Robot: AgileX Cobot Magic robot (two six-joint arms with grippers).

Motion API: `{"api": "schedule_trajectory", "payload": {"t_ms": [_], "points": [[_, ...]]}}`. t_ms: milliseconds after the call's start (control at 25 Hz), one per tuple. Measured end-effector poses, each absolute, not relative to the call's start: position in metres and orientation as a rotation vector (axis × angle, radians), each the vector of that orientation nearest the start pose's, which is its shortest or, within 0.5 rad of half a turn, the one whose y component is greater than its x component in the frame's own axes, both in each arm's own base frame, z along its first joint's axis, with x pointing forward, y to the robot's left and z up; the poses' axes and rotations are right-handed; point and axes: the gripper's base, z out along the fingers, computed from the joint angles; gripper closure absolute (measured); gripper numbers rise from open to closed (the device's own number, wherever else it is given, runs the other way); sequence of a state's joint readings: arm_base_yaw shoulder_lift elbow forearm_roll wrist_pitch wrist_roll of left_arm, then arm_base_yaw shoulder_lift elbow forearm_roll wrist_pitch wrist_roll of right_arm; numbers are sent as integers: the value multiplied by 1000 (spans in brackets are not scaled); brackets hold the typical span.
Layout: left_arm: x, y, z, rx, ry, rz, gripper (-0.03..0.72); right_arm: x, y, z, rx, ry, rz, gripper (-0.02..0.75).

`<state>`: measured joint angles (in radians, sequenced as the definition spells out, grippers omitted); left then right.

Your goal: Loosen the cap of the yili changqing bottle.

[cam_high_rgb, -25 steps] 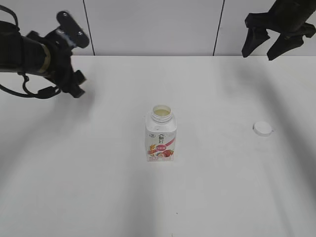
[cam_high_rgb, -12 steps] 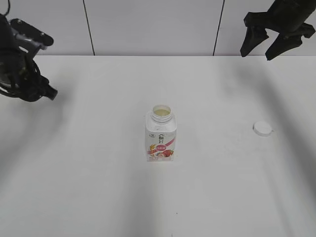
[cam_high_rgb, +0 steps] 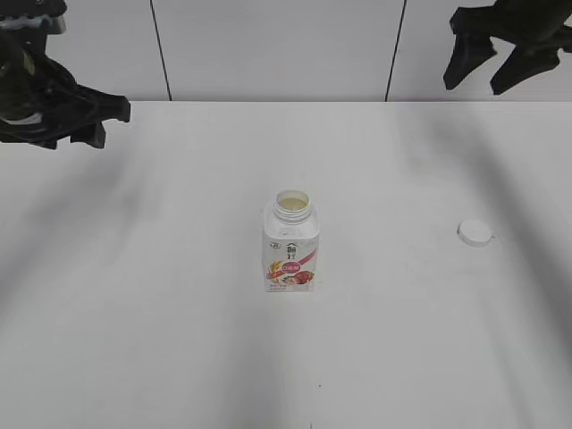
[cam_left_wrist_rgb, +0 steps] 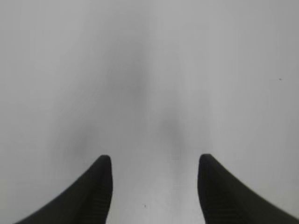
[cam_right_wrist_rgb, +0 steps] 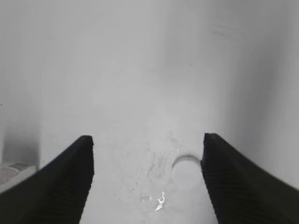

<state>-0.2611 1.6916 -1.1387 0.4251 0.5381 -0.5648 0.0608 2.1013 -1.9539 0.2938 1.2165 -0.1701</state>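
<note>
Black left fingers [cam_left_wrist_rgb: 154,186] and right fingers [cam_right_wrist_rgb: 147,177] are spread wide, empty, raised at the far corners. The yili changqing bottle [cam_high_rgb: 291,241] stands uncapped mid-table [cam_high_rgb: 161,304], pale liquid inside; the cap [cam_high_rgb: 475,232] lies well right.

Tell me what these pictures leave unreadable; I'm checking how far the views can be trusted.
- yili changqing bottle: the exterior view shows its label print too small to read; the right wrist view's left edge cuts off all but a corner.
- cap: its ribbed side is too small in the exterior view, blurred in the right wrist view.
- left gripper: the frame's left edge cuts off its arm.
</note>
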Motion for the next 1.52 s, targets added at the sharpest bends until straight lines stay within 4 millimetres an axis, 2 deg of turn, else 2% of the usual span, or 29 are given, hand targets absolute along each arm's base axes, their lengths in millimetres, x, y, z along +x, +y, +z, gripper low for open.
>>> {"api": "schedule_trajectory", "payload": {"t_ms": [160, 280, 440, 600, 880, 1120, 1240, 1280, 1520], "points": [[344, -70, 241, -12, 2617, 156, 322, 440, 47, 297, -234, 2755, 312, 172], [336, -67, 250, -1, 2644, 168, 323, 420, 45, 308, -223, 2763, 295, 172], [320, -67, 263, 29, 2711, 138, 323, 377, 42, 321, -212, 2785, 295, 172], [298, -66, 274, 54, 2754, 79, 323, 324, 39, 333, -211, 2796, 294, 172], [233, -50, 284, 56, 2730, 59, 323, 233, 32, 352, -219, 2727, 266, 172], [168, -32, 297, 44, 2602, 17, 323, 156, 27, 353, -225, 2628, 249, 172], [139, -24, 302, 35, 2521, -9, 323, 112, 23, 356, -231, 2521, 226, 172], [125, -21, 306, 28, 2476, -23, 323, 102, 22, 354, -233, 2501, 219, 172], [80, -9, 308, 6, 2351, -68, 323, 53, 19, 344, -236, 2373, 197, 172]]}}
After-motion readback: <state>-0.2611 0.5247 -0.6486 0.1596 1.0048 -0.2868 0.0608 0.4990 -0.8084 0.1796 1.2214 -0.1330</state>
